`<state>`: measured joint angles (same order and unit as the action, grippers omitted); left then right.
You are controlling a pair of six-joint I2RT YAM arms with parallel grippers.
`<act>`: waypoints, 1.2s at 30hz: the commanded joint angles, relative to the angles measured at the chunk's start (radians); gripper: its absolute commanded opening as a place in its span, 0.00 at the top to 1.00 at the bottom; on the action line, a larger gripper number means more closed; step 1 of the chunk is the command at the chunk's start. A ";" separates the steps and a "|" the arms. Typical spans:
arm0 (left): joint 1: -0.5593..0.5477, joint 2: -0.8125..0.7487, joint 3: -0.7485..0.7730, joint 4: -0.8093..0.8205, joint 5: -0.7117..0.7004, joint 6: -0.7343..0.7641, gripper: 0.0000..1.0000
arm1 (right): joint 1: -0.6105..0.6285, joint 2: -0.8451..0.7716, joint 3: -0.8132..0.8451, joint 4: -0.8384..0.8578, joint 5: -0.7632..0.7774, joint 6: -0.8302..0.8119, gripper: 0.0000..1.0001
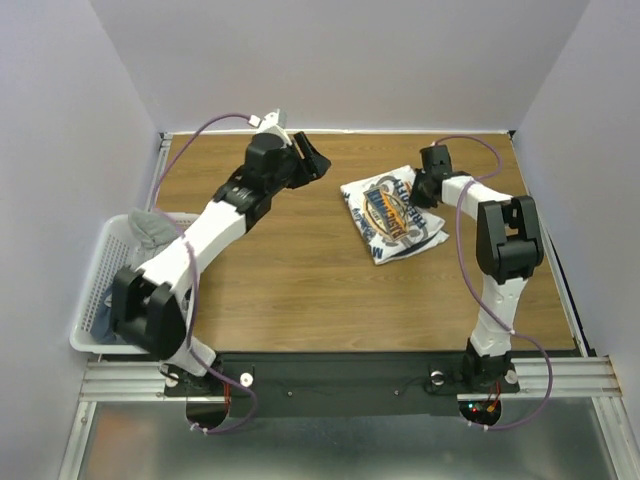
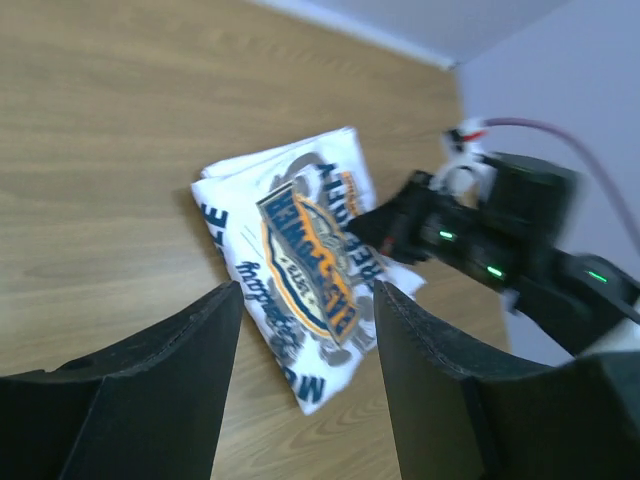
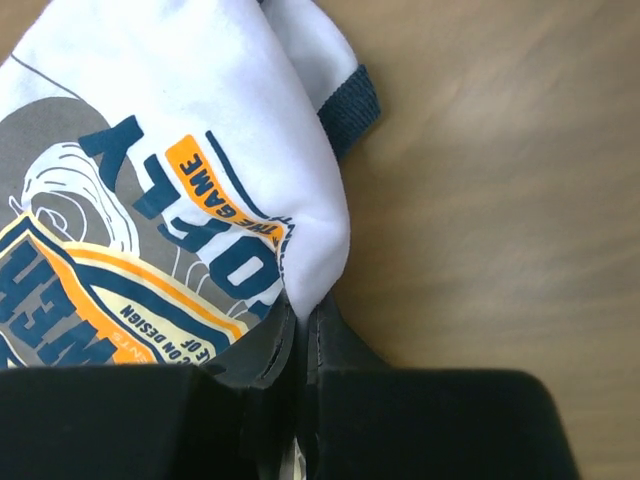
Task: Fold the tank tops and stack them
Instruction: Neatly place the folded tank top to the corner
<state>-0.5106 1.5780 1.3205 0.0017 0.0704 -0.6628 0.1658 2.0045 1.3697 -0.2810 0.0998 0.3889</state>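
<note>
right claw (image 3: 303,330) pinching near edge of folded white tank top (image 3: 230,100)

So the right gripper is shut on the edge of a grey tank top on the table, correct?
Not grey. The right gripper is shut on the edge of the white printed tank top on the table; see the right wrist view.

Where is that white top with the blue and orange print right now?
From above, the white tank top lies folded on the wooden table, right of centre, its right edge pinched by the right gripper.
</note>
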 commanded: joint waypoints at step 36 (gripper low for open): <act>0.099 -0.576 -0.440 -0.128 0.038 0.335 0.28 | -0.380 0.631 0.874 0.088 0.344 -0.478 0.77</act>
<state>-0.4168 1.0126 0.8902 -0.1684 0.0795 -0.3489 -0.1852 2.5980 2.2337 -0.2466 0.4271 -0.0360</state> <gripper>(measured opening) 0.713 0.191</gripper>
